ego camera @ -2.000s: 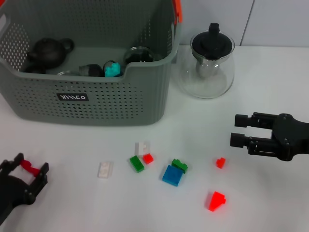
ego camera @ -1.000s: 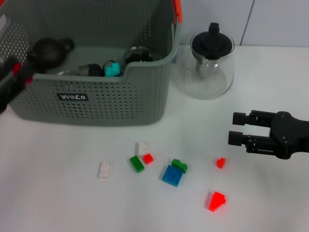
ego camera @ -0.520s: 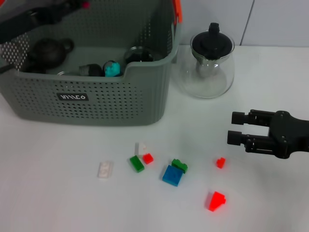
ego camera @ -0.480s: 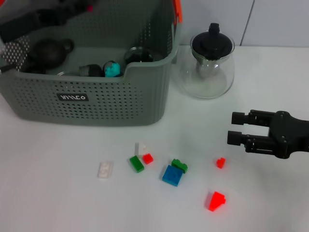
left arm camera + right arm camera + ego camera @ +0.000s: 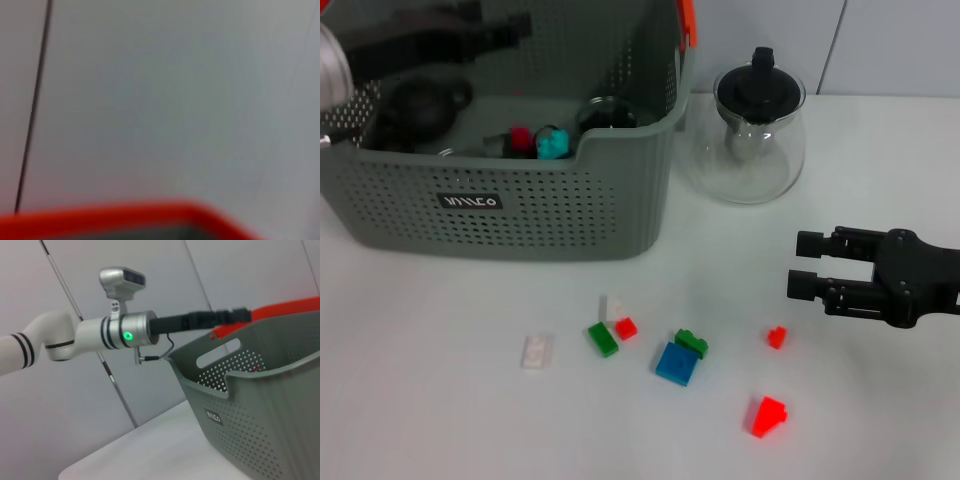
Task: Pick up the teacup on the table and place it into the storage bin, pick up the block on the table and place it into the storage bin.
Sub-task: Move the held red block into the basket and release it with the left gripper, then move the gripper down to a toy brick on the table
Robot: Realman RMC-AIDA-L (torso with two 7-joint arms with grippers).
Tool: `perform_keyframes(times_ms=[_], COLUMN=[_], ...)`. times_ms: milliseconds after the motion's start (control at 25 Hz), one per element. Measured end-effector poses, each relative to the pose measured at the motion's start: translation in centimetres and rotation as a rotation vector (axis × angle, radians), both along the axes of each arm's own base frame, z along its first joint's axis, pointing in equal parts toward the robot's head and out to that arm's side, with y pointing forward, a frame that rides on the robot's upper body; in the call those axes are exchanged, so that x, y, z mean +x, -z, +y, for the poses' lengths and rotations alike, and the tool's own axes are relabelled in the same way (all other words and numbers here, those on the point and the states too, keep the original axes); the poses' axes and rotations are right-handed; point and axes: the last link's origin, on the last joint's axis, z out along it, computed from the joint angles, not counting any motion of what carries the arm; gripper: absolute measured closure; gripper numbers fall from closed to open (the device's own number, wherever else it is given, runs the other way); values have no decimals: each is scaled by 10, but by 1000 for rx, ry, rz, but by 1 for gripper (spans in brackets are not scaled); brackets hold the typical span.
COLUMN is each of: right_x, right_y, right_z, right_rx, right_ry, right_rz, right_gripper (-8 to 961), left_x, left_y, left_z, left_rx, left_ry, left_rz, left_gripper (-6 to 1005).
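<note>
The grey perforated storage bin (image 5: 550, 215) stands at the back left and also shows in the right wrist view (image 5: 260, 415). My left gripper (image 5: 508, 26) hovers over its inside, open and blurred. Below it a small red block (image 5: 521, 137) is falling into the bin, seen beside a teal piece (image 5: 553, 144). My right gripper (image 5: 802, 265) hangs open over the table's right side, nothing between its fingers, just above a small red block (image 5: 776, 337). No teacup shows on the table; a round glass vessel (image 5: 610, 113) sits in the bin.
Loose blocks lie in front of the bin: white (image 5: 537, 350), white (image 5: 613, 305), green (image 5: 603, 338), red (image 5: 626, 327), blue (image 5: 676, 363), green (image 5: 692, 343), larger red (image 5: 768, 416). A glass teapot with black lid (image 5: 750, 120) stands right of the bin. A dark teapot (image 5: 420, 103) sits inside it.
My left arm rose from the table's front left with a red block and swung over the bin; the block is now falling into it. The right gripper barely shifted.
</note>
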Motion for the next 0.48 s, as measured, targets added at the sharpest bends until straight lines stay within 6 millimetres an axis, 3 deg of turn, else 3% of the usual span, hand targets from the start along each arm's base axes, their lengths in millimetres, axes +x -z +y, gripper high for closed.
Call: perform_keyframes(times_ms=[40, 80, 120, 280, 360, 480], right_x=[0, 0, 0, 1, 1, 1], right_y=[0, 0, 0, -1, -1, -1], right_z=[0, 0, 0, 0, 0, 1], right_rx=[0, 0, 0, 1, 2, 4], right_ry=[0, -1, 0, 2, 2, 1], right_rz=[0, 0, 0, -2, -3, -5], right_gripper=[222, 222, 222, 222, 221, 220], left_x=[0, -2, -3, -11, -15, -32], left_y=[0, -18, -19, -38, -40, -26], left_z=[0, -16, -17, -59, -83, -115], left_rx=[0, 70, 72, 105, 106, 80], left_ry=[0, 41, 43, 207, 310, 370], left_rz=[0, -167, -174, -415, -424, -299], left_gripper=[265, 237, 209, 113, 91, 58])
